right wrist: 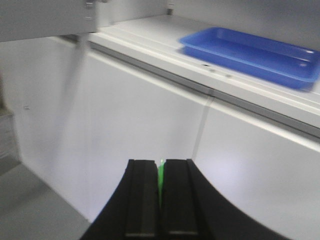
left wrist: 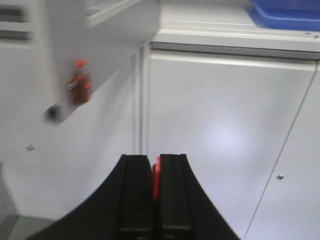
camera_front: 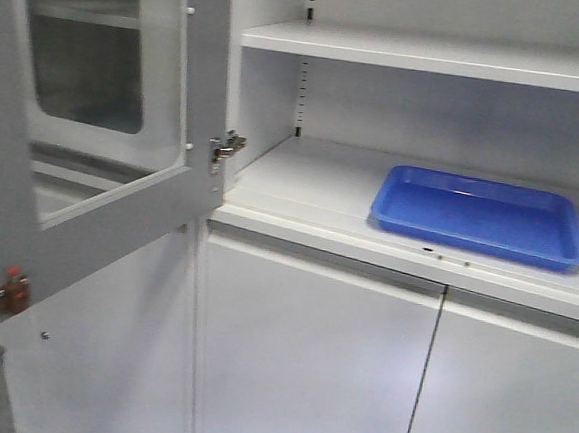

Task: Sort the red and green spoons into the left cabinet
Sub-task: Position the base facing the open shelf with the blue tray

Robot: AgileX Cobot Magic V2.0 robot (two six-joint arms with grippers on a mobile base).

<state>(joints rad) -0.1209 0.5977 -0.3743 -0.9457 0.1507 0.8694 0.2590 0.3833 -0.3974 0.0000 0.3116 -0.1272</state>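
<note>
A thin sliver of the red spoon (left wrist: 156, 179) is seen pinched between the jaws of the left gripper (left wrist: 155, 160), which are clenched on it; the rest of the spoon is hidden by the black jaws. In the same way, a narrow strip of the green spoon (right wrist: 160, 181) is grasped by the right gripper (right wrist: 160, 162), whose jaws are pressed together on it. Both spoons are held out in front of the cabinet (camera_front: 264, 94), and neither is laid inside it. The grippers are pointed toward the closed lower doors (camera_front: 308, 358), which are plain and pale grey-white. Above these doors the open interior is shown, with a flat shelf (camera_front: 302, 182) at the bottom and an upper shelf (camera_front: 433, 55) over it. A slotted strip (camera_front: 302, 87) is set in the back left corner between the two. A blue tray (camera_front: 480, 214) with rounded corners is placed on the lower shelf, toward its right side and near the front edge; the left part of that shelf is bare. At the left, a glazed door (camera_front: 107, 112) is swung open and is carried on a metal hinge (camera_front: 227, 147) at the cabinet's left wall. A small red tag (camera_front: 12, 290) is fixed near the door's lower outer corner. The wrist views are blurred, so finer detail cannot be told.
</note>
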